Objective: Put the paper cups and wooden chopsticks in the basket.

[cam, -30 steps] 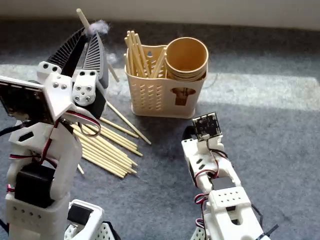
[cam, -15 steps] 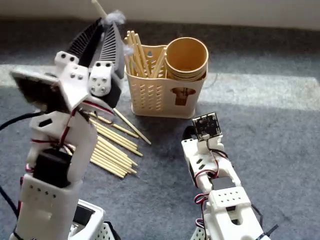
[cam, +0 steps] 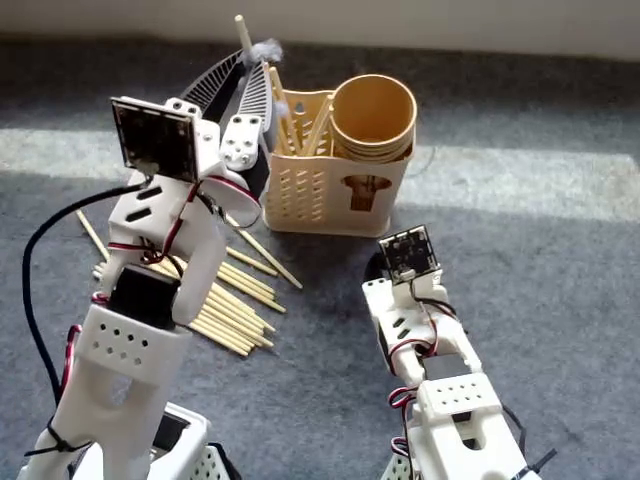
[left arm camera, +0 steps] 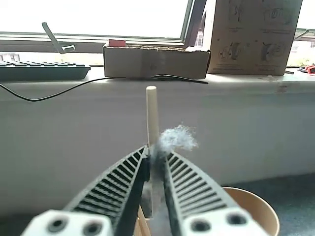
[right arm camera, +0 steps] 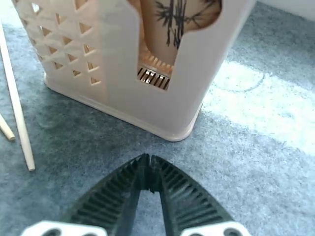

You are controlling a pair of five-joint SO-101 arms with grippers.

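The tabletop (cam: 540, 250) is lying under a grey, fuzzy, carpet-like cover, with a pale band of light crossing it. The white plastic left arm (cam: 160, 280) is rising over it and is hiding part of the pile of chopsticks (cam: 235, 305), thin round pale wooden sticks lying side by side on the cover just beside the basket. The basket (cam: 310, 190) is standing upright, a cream plastic box with walls pierced by rows of small holes. A stack of tan paper cups (cam: 373, 115) with round rims is sitting in one side of it, and a bunch of chopsticks (cam: 275, 105) is leaning in the other.

The left claw (left arm camera: 155, 150), black and ribbed, is hanging above the basket's chopstick side, pinching one chopstick (left arm camera: 152, 113) that is pointing up past its tips. A wisp of grey fluff (left arm camera: 178, 138) is clinging at the tips.

The right claw (right arm camera: 149, 164) is sitting low near the basket's foot, its ribbed fingers pressed together with nothing between them. A loose chopstick (right arm camera: 15, 108) is lying on the cover beside the basket.
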